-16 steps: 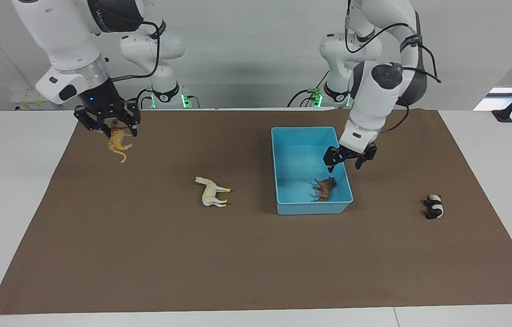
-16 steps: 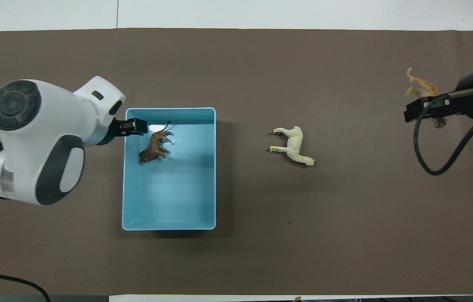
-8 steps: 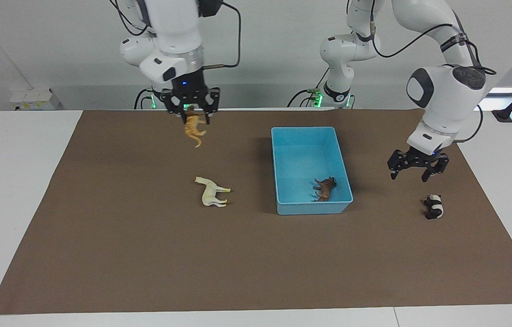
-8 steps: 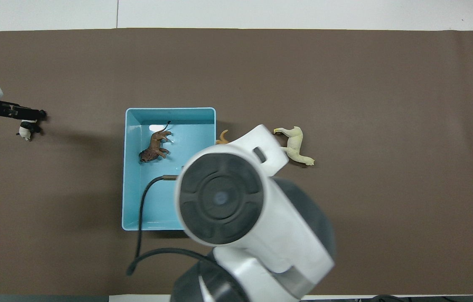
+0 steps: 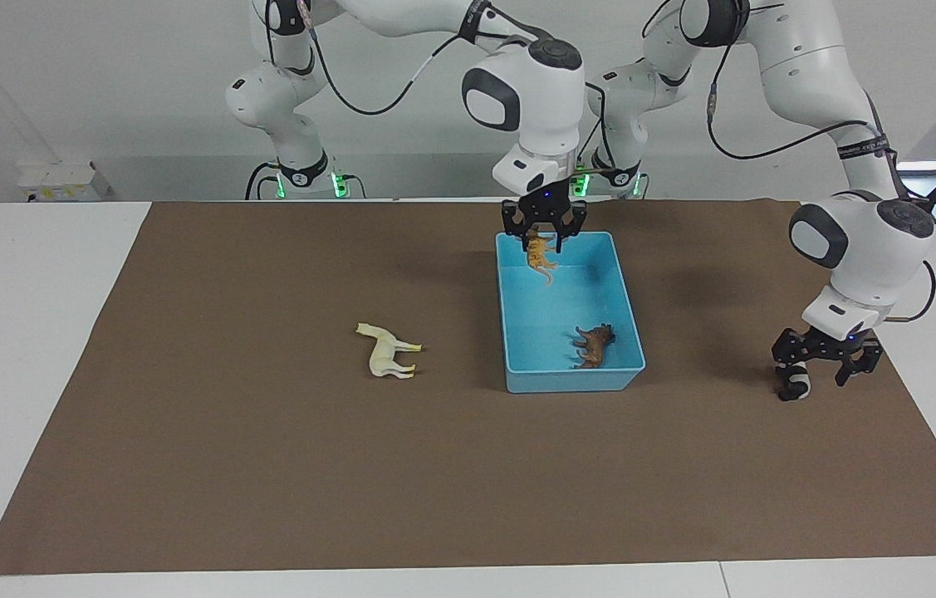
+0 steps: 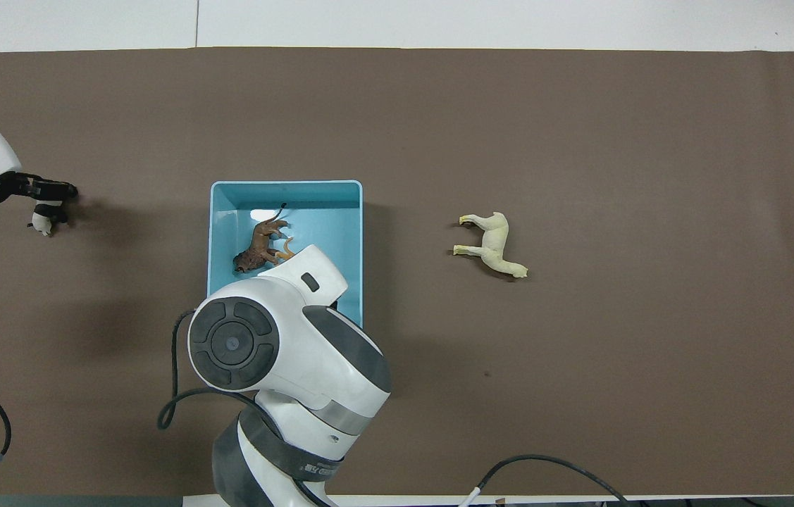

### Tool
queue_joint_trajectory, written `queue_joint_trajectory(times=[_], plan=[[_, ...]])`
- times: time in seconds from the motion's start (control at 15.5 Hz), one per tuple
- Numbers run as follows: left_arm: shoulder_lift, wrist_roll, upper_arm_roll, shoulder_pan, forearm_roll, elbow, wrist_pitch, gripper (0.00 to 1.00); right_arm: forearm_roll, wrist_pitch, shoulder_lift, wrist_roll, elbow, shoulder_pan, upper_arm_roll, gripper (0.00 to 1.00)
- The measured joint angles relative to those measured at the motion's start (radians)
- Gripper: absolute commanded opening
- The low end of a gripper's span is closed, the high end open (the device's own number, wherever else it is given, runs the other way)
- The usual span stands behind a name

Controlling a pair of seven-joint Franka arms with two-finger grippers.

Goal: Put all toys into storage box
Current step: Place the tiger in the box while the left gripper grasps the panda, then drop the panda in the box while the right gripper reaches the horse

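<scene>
Our right tool (image 5: 544, 235) grips the tiger (image 5: 540, 254) over the storage box (image 5: 517, 349); left tool (image 5: 823, 365) spread wide above the panda (image 5: 795, 387)

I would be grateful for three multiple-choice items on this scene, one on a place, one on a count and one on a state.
1. Where is the lion?
A. on the mat beside the horse
B. in the box
C. in the left gripper

2. How many toys lie wholly on the mat, outside the box?
A. two
B. none
C. four

3. What is the right gripper doing?
A. holding the tiger over the box
B. resting empty on the mat
C. gripping the horse

Key:
1. B: the lion lies on the box floor, at the end farther from the robots.
2. A: the horse and the panda are on the mat; the open left gripper is above the panda.
3. A: the tiger hangs from its fingers above the box.
</scene>
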Motion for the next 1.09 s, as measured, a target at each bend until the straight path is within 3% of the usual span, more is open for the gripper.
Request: queue_joint_trajectory(times=[0.06, 0.26, 0.45, 0.52, 0.77, 0.84, 0.97, 1.09], plan=[[0.004, 0.000, 0.000, 0.000, 0.001, -0.001, 0.001, 1.00, 0.000, 0.003, 0.014, 0.010, 0.007, 0.003, 0.000, 1.00], [0.023, 0.000, 0.001, 0.001, 0.003, -0.023, 0.032, 1.00, 0.000, -0.030, 0.016, 0.044, 0.028, 0.003, -0.003, 1.00], [0.035, 0.000, 0.006, 0.004, 0.019, -0.039, 0.056, 1.00, -0.003, -0.164, 0.006, 0.047, 0.093, -0.009, -0.030, 1.00], [0.035, 0.000, 0.006, 0.006, 0.025, -0.040, 0.057, 0.94, -0.006, -0.217, -0.007, 0.036, 0.118, -0.029, -0.040, 1.00], [0.035, 0.000, 0.006, 0.006, 0.031, -0.051, 0.059, 0.47, -0.017, -0.386, -0.097, -0.125, 0.139, -0.202, -0.051, 1.00], [0.035, 0.000, 0.006, 0.006, 0.031, -0.057, 0.065, 0.28, -0.026, -0.407, -0.109, -0.157, 0.129, -0.242, -0.052, 1.00], [0.035, 0.000, 0.005, 0.006, 0.031, -0.066, 0.073, 0.00, -0.036, -0.404, -0.118, -0.197, 0.081, -0.306, -0.052, 1.00], [0.035, 0.000, 0.004, 0.006, 0.031, -0.067, 0.073, 0.00, -0.039, -0.363, -0.131, -0.236, -0.008, -0.354, -0.052, 1.00]])
